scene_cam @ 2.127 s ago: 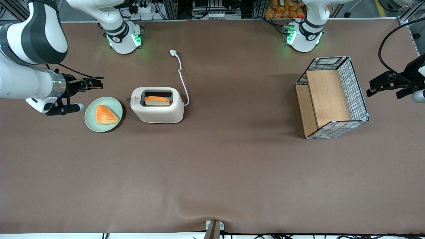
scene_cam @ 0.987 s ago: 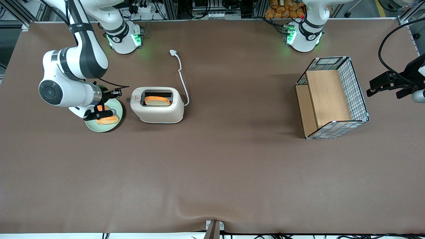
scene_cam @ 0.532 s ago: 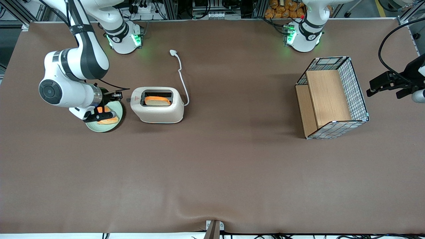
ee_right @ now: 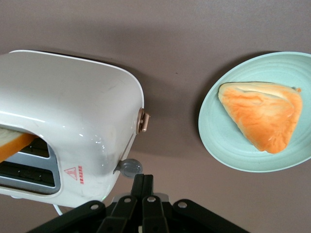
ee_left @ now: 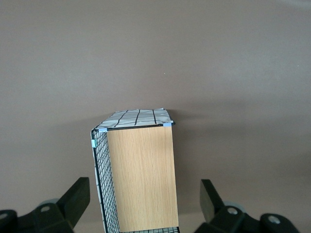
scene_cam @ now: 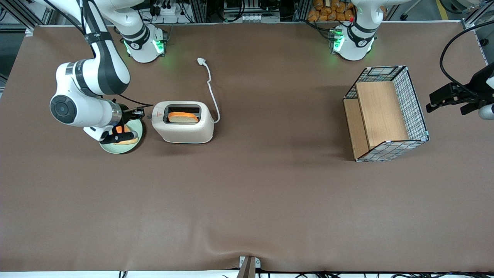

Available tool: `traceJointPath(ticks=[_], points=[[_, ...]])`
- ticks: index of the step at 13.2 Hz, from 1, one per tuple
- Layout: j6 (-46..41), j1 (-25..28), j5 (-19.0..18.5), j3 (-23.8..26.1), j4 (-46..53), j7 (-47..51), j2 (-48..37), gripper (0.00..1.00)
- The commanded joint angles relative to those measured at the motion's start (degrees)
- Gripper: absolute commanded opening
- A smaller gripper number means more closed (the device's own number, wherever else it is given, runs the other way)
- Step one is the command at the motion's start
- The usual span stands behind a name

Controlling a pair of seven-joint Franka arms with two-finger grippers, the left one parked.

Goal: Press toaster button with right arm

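Note:
The cream-white toaster stands on the brown table with a slice of toast in one slot. It also shows in the right wrist view, with its red triangle mark on top. The toaster button, a small grey knob, sticks out of the narrow end. My right gripper is at that narrow end, above the rim of a plate. In the wrist view the gripper is shut and empty, its tip right beside the button, touching or nearly touching it.
A pale green plate with an orange pastry lies beside the toaster, partly under my wrist. The white cord and plug run from the toaster toward the arm bases. A wire-and-wood basket stands toward the parked arm's end.
My right arm has come down over the plate and moved toward the toaster's narrow end. The gripper tip has closed in on the button. The toaster has not moved.

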Motion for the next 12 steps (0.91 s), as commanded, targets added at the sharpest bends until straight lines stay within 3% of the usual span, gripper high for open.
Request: traceJointPath(ticks=[1,12], points=[[0.1,0.62,0.52,-0.44,0.28,-0.66,-0.24,0.01],[0.36,0.62,0.69,-0.35,0.89,-0.13,-0.07,0.01]])
